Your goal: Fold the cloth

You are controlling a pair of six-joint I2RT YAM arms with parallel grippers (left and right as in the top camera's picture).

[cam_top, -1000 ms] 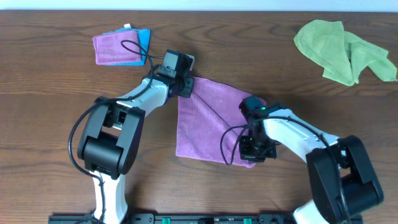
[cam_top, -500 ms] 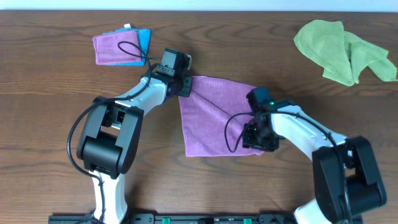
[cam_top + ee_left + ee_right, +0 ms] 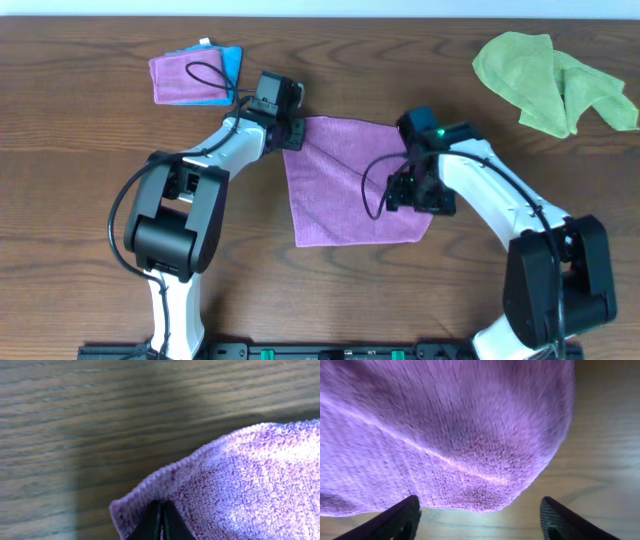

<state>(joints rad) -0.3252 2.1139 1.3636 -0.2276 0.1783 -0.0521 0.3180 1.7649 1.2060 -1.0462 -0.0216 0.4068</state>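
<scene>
At the cloth's (image 3: 340, 190) corner, left pincer (image 3: 161, 519) pinches it; right pincer (image 3: 481, 510) seemingly spread.

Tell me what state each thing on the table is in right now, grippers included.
Purple cloth: spread out, not yet folded.
Left gripper: shut on the purple cloth's corner.
Right gripper: open, above the purple cloth.
Green cloth: crumpled, lying apart.
Pink and blue cloths: folded, stacked together.

cloth (image 3: 445, 425): blurred in my right wrist feed; cropped top and left
right gripper (image 3: 410, 192): jaws hidden in my overhead feed
left gripper (image 3: 161, 521): I see only tips
</scene>
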